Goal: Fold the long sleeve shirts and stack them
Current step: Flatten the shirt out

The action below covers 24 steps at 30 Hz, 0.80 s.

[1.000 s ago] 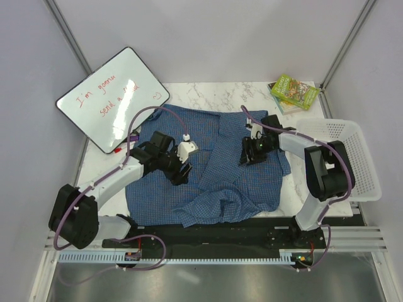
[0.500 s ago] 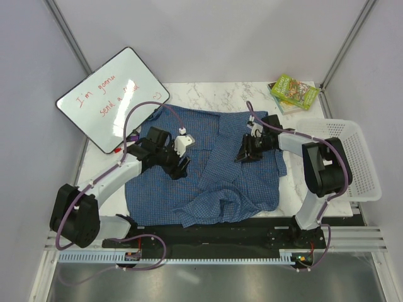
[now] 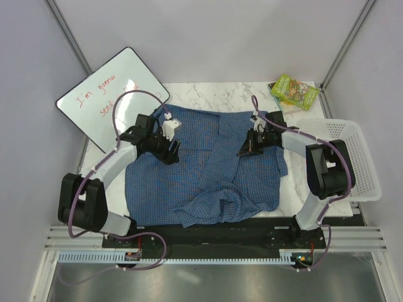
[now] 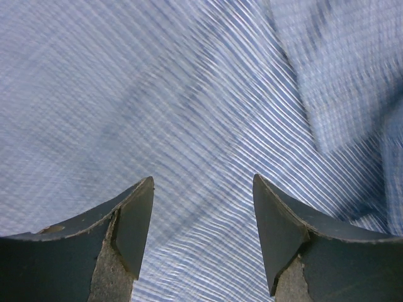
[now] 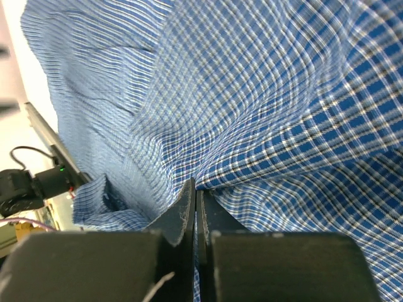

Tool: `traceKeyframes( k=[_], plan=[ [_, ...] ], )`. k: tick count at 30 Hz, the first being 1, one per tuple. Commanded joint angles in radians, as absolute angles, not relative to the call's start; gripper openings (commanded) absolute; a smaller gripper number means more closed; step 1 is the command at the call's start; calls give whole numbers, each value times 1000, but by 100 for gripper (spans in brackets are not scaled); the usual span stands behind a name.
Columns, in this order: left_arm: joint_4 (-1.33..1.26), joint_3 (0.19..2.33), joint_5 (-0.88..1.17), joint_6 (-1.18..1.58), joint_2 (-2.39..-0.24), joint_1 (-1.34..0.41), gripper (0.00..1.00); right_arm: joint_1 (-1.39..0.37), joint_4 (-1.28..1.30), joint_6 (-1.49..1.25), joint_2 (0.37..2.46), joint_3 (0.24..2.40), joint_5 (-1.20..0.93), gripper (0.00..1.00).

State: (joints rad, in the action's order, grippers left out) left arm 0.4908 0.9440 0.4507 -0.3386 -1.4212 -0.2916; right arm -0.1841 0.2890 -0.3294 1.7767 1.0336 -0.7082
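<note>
White marbled counter (image 3: 214, 94) between pale walls, with a blue checked shirt (image 3: 189, 182) spread over most of its middle, reaching the near edge. Lies rumpled rather than flat: a long raised fold down the centre, a loose bunch of cloth heaped at the near edge.

Over the shirt's far-left part, left fingers (image 3: 169, 152) parted wide, pointing down at the cloth. Nothing between them in the left wrist view, only blurred checked weave beneath; whether the tips touch it, impossible to tell.

At the shirt's far-right part, beside the central fold, right fingers (image 5: 194, 192) pressed tight together on a pinch of the fabric. Creases in the weave running in toward the tips, seen from the right wrist.

Off the far-left corner, a whiteboard (image 3: 110, 97) with red handwriting, leaning at an angle. At the far-right corner, a green book (image 3: 293, 91) lying flat, apart from the shirt. Along the right edge, a white mesh basket (image 3: 359, 157), just beside the right arm.
</note>
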Motion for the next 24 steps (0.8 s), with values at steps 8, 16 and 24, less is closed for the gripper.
traceKeyframes(
  k=[8, 16, 24],
  plan=[
    [344, 1429, 483, -657, -1773, -138, 71, -156, 184, -331, 1640, 1126, -857, 0],
    [436, 1588, 524, -922, -1951, -135, 62, -110, 343, -171, 1652, 1173, -792, 0],
    [517, 1201, 543, -974, -1708, -175, 61, -114, 505, -8, 1770, 1167, -644, 0]
  ],
)
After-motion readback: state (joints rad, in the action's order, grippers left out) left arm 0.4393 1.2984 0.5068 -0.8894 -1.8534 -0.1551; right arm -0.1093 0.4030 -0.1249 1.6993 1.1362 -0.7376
